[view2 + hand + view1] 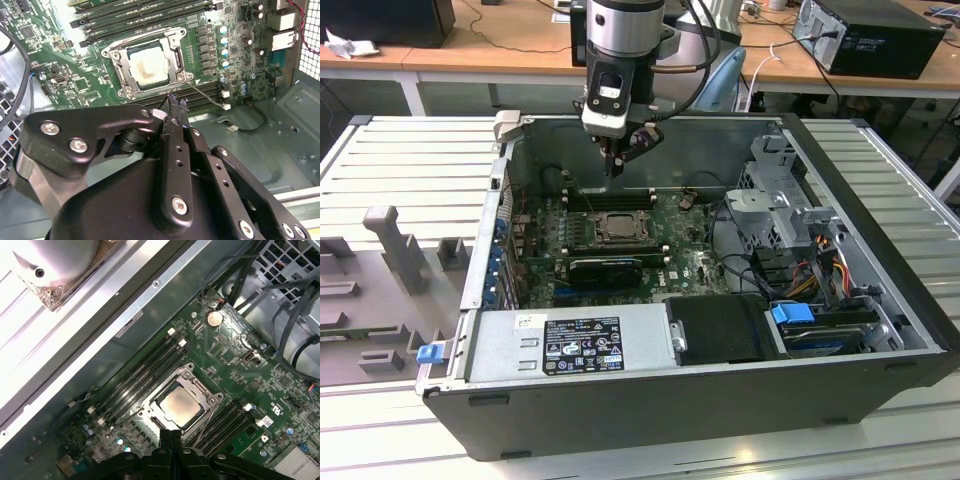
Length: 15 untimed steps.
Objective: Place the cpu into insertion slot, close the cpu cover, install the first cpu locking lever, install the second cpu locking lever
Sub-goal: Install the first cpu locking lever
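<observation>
Fingers (176, 150) of the black metal robot gripper (170, 102) are pressed together, and there is nothing between them. In the exterior view the gripper (617, 160) hangs in the upper middle of the frame, inside the big open grey computer case (880, 250). It is above the far edge of the green motherboard (690, 262) and touches nothing.

The small flat square cpu with the pale silver face (147, 65) lies in the square black-rimmed insertion slot (176, 59). In the exterior view the chip (617, 226) is near the middle of the frame, just below the gripper tips. The thin silvery metal cpu cover with the big square window (144, 41) lies flat down around the chip, and the chip's face shows through the window. In the first wrist view the chip (177, 407) sits close by the closed gripper tips (170, 436).

A thin silver rod (207, 95) sticks out from one corner of the cover and runs over the long black slots next to it. Long black memory slots (150, 15) lie on the other side of the slot. The case rests on a ribbed grey metal table (410, 160).
</observation>
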Motion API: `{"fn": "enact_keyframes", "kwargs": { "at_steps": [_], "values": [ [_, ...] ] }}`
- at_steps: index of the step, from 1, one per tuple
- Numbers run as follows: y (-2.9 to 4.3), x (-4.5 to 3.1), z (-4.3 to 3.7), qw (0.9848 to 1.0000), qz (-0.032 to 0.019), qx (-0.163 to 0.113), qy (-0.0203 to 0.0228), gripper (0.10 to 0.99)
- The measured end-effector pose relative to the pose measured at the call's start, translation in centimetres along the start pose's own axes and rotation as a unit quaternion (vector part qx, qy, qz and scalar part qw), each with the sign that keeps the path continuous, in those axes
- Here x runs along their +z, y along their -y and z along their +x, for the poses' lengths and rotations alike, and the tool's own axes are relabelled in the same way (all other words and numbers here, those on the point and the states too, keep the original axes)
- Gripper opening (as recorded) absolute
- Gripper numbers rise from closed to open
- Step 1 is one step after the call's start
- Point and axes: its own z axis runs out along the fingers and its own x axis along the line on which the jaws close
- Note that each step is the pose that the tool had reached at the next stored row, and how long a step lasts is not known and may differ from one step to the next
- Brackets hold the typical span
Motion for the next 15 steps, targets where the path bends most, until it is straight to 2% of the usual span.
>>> {"fn": "enact_keyframes", "kwargs": {
  "at_steps": [15],
  "values": [
    [0.00, 0.00, 0.00, 0.9994, 0.0025, -0.035, -0.0013, 0.106]
  ]
}}
